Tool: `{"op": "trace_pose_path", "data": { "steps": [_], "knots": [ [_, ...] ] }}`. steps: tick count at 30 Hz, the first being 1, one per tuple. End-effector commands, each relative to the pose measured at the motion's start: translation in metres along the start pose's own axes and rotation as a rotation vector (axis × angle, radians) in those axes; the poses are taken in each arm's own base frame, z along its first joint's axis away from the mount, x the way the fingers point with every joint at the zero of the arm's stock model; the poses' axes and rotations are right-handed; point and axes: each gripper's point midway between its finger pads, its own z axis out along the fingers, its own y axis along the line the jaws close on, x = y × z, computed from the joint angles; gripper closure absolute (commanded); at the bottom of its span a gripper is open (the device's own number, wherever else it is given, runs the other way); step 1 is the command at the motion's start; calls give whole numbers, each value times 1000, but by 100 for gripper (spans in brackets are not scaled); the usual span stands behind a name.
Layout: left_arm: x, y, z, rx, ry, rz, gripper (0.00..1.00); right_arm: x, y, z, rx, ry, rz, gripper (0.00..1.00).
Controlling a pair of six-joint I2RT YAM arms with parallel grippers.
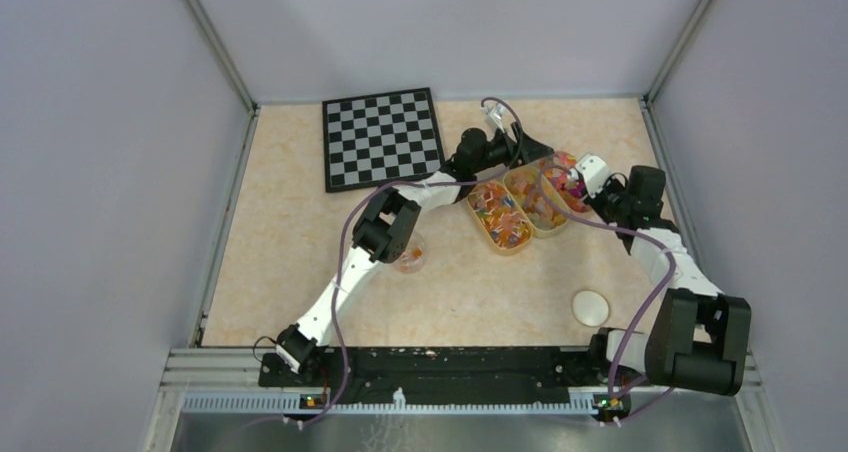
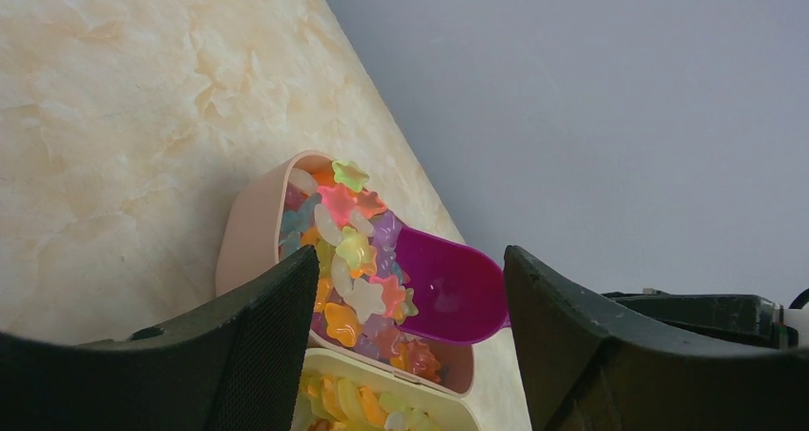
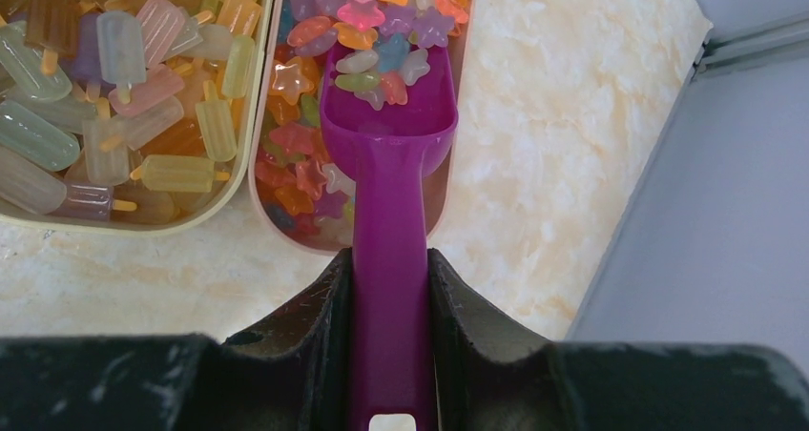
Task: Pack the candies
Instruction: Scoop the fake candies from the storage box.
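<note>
The candies are small translucent stars, heaped in the bowl of a magenta scoop and filling the pink tray under it. My right gripper is shut on the scoop's handle, and the bowl rests in the tray's near end. From the left wrist I see the scoop dug into the star candies. My left gripper hangs open just above the pink tray, holding nothing. From above, the left gripper and the right gripper meet over the trays.
A yellow tray of popsicle-shaped pieces lies beside the pink one, and a third tray sits left of it. A small clear cup stands by my left elbow. A white lid and a chessboard also lie on the table.
</note>
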Motion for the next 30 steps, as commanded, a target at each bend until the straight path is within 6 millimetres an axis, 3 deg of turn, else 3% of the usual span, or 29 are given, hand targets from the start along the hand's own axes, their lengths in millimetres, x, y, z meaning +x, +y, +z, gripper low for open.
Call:
{"op": "trace_pose_path", "data": {
  "steps": [1, 15, 30],
  "knots": [
    [16, -9, 5, 51, 21, 8, 25, -20, -15, -2, 59, -148, 32, 100],
    [14, -14, 5, 53, 21, 32, 25, -15, -11, -7, 97, -246, 103, 100],
    [7, -28, 4, 73, 26, 70, 23, -25, -8, -21, 153, -329, 110, 100]
  ]
}}
